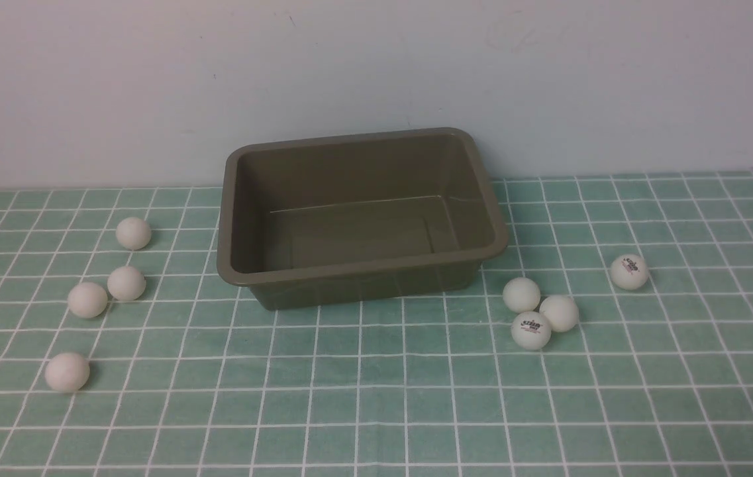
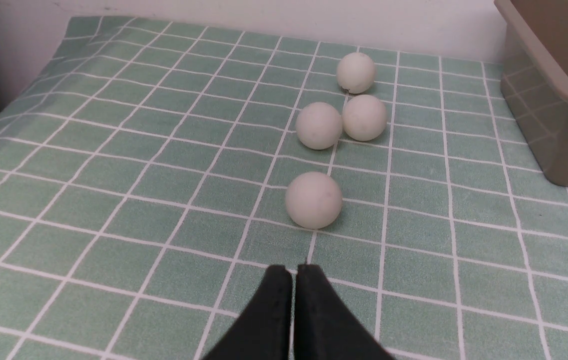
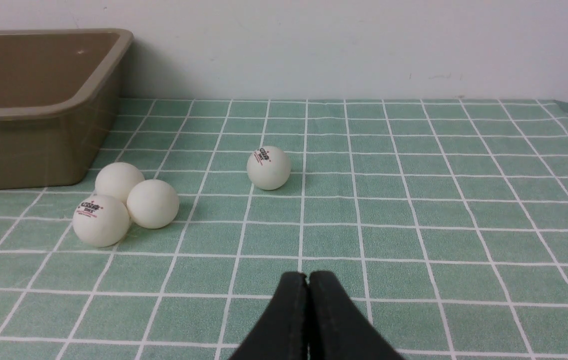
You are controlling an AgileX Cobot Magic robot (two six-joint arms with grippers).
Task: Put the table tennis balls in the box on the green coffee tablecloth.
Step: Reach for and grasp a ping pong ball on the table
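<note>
The balls (light, smooth, quick to roll) were judged best pinched across the middle; the left claw and right claw were seen closed, empty.

Even, soft light; faint shadows, sharp focus, no glare.

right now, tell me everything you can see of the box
The box is an olive-brown, plastic-looking rectangular tub with rounded corners, a rolled rim and sloping walls. It stands upright and empty on the green checked tablecloth, near the back wall, turned slightly askew. Only the cloth touches it; the balls lie apart on both sides.
</note>
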